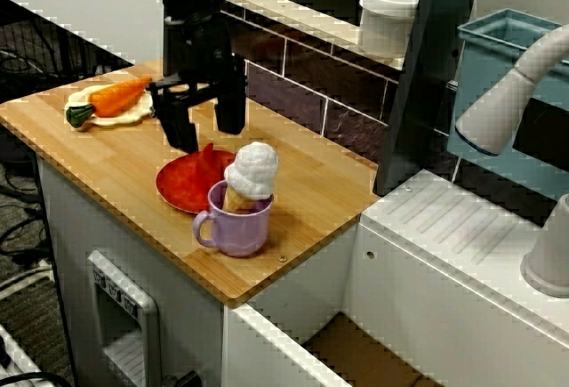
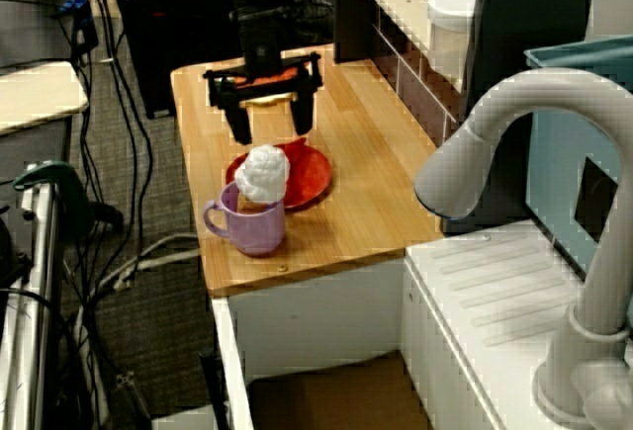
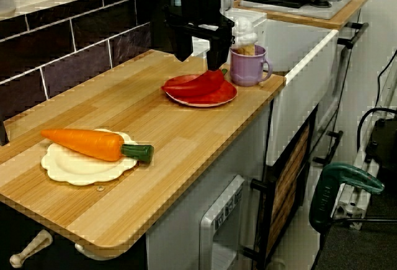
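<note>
Your pincer [image 3: 200, 56] hangs open and empty, jaws spread, just above the red pepper [image 3: 197, 85]. From the carrot end it looks clear of it, no contact. The pepper lies on the red plate [image 3: 213, 101] at the mug end of the surface [image 3: 118, 112]. The purple mug [image 3: 247, 66] w/ its ice cream cone [image 1: 252, 172] stands just beside the plate.

Risks, as I judge them:
- **Mug:** it sits v. close to the jaw on that side, so a small drift that way could knock the cone out or push the mug toward the edge.
- **Red on red:** the pepper's outline is easy to misread against the plate. An off-centre close could squirt it off, or catch the rim and flip the plate.
- **Skin:** it looks glossy, prob. slippery.
- **Tip:** the pepper's raised end sits between the jaws, so a straight drop should straddle it.

Orientation: the pepper lies on its side, long axis slanting across the plate, broad end toward the mug. The narrow tip seems to point away from the mug, toward the wall, and lift a bit. The front view blurs it, so treat that as approx.
</note>
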